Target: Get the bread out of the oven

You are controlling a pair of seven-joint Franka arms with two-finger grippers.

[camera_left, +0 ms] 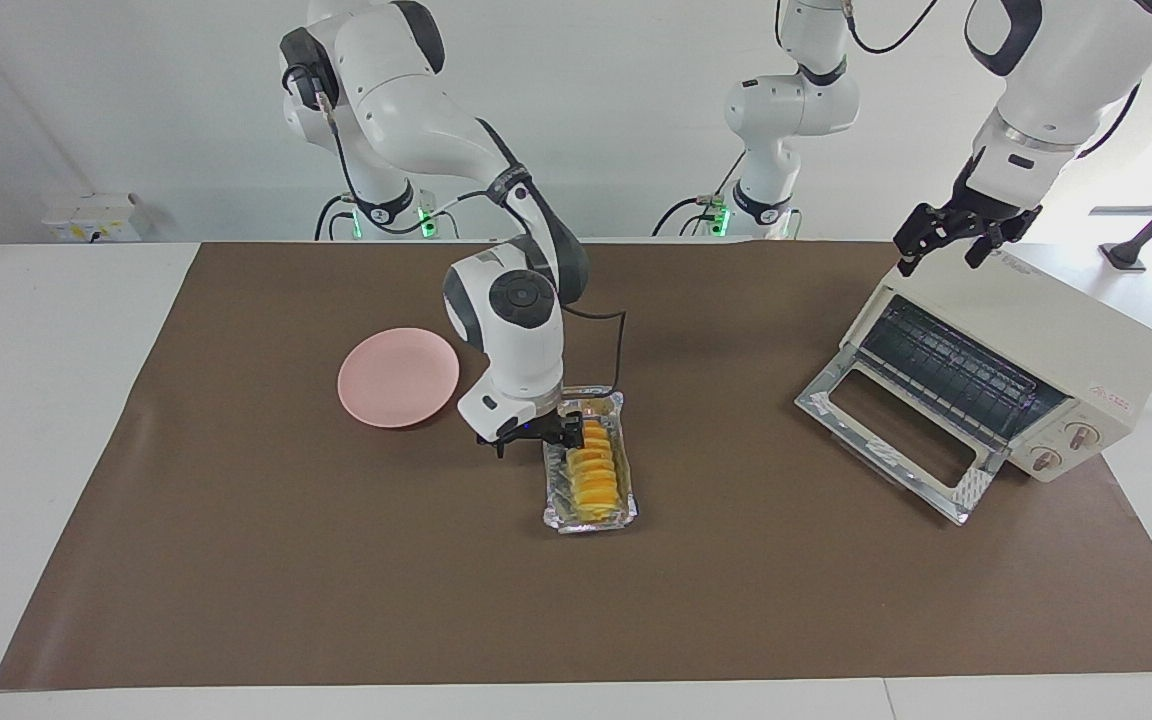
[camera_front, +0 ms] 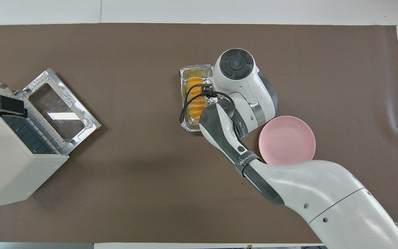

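The bread (camera_left: pixel 591 478), a ridged golden-orange loaf, lies in a crinkled foil tray (camera_left: pixel 586 518) on the brown mat, in the middle of the table; it also shows in the overhead view (camera_front: pixel 193 101). My right gripper (camera_left: pixel 533 438) is open and low at the middle of the tray's long side. One finger is at the loaf, the other outside the tray on the plate's side. The cream-white oven (camera_left: pixel 1036 330) stands at the left arm's end with its door (camera_left: pixel 896 440) dropped open and its rack bare. My left gripper (camera_left: pixel 939 245) is open above the oven's top.
A round pink plate (camera_left: pixel 398 377) lies on the mat beside the tray, toward the right arm's end and a little nearer to the robots. In the overhead view the right arm covers part of the tray (camera_front: pixel 189 126).
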